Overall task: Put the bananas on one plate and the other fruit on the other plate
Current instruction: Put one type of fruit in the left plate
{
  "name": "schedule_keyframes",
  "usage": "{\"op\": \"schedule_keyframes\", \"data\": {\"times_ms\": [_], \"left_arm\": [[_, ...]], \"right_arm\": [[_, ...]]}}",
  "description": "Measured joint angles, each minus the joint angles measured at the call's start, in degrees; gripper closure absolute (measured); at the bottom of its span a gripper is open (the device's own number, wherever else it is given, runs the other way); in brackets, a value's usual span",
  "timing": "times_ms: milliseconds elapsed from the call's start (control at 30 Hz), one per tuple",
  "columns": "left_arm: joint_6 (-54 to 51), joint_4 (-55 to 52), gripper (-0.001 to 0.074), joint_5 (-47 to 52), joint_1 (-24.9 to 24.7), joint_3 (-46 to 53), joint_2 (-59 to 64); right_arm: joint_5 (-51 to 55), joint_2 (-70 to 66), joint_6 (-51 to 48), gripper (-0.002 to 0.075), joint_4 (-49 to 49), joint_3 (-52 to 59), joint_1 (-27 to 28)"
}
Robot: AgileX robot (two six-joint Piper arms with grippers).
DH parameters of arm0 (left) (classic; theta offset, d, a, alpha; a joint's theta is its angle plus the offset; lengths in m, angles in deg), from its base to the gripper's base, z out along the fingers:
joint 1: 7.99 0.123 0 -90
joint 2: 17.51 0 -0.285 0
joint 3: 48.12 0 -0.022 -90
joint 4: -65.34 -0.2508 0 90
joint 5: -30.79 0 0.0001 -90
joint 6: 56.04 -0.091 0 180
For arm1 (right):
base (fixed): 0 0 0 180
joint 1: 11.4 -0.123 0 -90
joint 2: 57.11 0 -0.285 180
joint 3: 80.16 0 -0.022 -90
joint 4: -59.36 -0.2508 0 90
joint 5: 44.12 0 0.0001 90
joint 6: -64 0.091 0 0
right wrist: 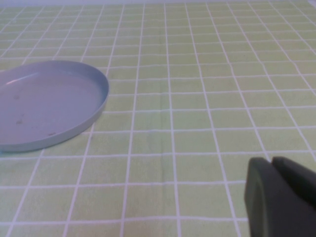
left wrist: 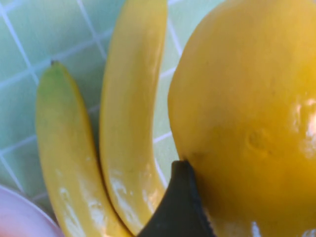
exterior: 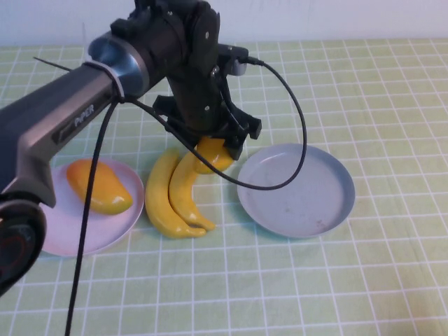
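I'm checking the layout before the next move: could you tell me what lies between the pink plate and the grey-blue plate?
In the high view, two bananas lie on the cloth between the pink plate and the grey-blue plate; the left gripper holds a mango behind them.

The left gripper (exterior: 213, 150) is mostly buried under its own wrist, which also covers the top of the mango (exterior: 213, 155). The pink plate (exterior: 119, 224) is partly hidden by the arm. In the right wrist view, the right gripper (right wrist: 279, 197) is just a cropped corner.
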State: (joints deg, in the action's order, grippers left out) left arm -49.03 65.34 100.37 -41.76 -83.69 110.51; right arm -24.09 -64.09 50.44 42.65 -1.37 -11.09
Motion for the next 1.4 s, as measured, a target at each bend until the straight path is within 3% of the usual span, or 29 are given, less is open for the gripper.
{"op": "schedule_keyframes", "data": {"times_ms": [367, 900, 1100, 1400], "left_arm": [[-0.61, -6.63, 0.0216, 1.06, -0.31, 3.86, -13.45], [10.42, -11.13, 0.0216, -0.62, 11.67, 42.86, -38.58], [16.62, -12.79, 0.0216, -4.87, 13.83, 50.36, -39.93], [20.86, -9.01, 0.0216, -12.46, 22.46, 51.78, -34.92]], "right_arm": [[0.00, 0.00, 0.00, 0.0743, 0.00, 0.00, 0.00], [0.00, 0.00, 0.00, 0.0743, 0.00, 0.00, 0.00], [0.00, 0.00, 0.00, 0.0743, 0.00, 0.00, 0.00], [0.00, 0.00, 0.00, 0.0743, 0.00, 0.00, 0.00]]}}
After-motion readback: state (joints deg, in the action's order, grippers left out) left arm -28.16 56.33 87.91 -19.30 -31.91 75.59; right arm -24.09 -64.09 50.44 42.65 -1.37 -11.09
